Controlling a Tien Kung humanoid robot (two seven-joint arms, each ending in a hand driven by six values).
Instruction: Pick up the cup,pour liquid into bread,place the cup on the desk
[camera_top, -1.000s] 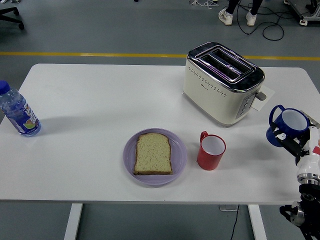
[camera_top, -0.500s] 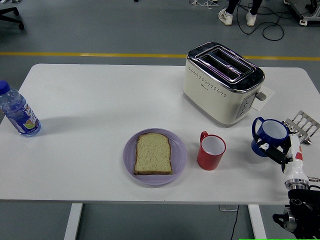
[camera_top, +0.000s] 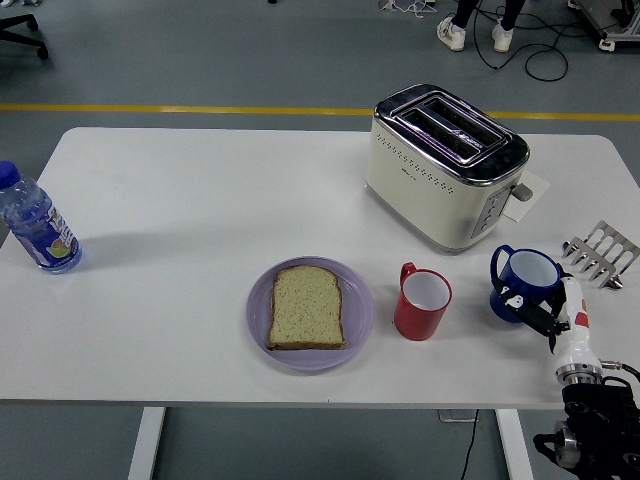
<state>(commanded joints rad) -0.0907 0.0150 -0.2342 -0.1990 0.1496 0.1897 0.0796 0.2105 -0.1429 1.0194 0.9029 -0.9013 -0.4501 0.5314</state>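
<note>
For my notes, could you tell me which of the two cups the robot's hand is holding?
The blue cup, right of the red cup, is in the right hand; the red one stands free.

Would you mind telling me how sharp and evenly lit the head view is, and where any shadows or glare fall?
Head view: sharp throughout, evenly lit from above. Soft shadows lie right of the water bottle and under the purple plate. Glare streaks the toaster chrome top. The right robot hand on the blue cup shows no motion blur.

Toaster (camera_top: 440, 170) glossy chrome top; table (camera_top: 200, 200) matt white
</note>
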